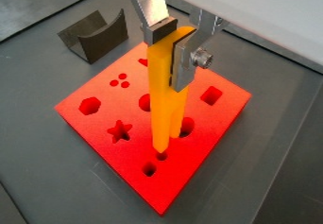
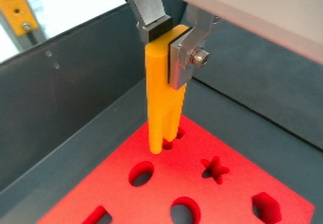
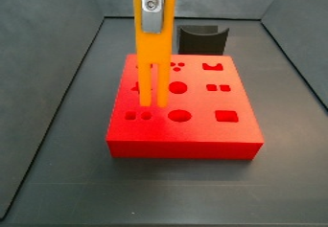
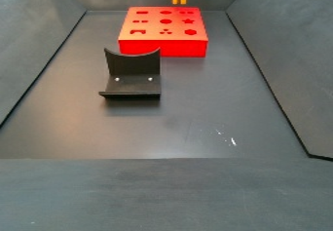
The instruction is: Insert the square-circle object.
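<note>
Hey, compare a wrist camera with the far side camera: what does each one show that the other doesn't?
Only a wrist view shows the claw close up, its silver fingers shut on the top of the square-circle object, with the prongs down at the red block.

Only a side view shows the whole dark floor in front of the block, and the dark curved piece complete.

Both show the red block with its shaped holes, the orange-yellow bar standing upright over it, and the dark curved piece beside the block.

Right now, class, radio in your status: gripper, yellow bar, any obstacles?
Gripper shut on yellow bar, above red block. Bar upright, prongs just over the holes. Dark curved piece well clear.
</note>
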### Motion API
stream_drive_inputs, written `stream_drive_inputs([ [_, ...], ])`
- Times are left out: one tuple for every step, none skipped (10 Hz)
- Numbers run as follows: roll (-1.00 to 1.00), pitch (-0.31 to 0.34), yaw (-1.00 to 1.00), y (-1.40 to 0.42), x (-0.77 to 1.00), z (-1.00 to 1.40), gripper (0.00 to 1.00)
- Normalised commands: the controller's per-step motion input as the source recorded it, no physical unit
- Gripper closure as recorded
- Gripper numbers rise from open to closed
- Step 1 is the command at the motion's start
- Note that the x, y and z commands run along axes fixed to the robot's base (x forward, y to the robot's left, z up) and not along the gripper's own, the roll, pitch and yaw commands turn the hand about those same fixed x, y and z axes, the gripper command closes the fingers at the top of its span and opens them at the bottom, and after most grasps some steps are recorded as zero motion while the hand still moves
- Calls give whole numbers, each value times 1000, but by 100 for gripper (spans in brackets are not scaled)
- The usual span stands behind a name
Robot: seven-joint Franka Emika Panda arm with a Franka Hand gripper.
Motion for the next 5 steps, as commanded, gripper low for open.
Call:
stream_drive_inputs([
  [0,-3,0,0,-80,-9,100],
  [0,-39,-31,43,-214,-189,100],
  [-99,-110,-49,80,-269,-389,100],
  [-256,-140,-54,83,-294,-406,100],
  [-253,-83,-14,0,-163,-194,100],
])
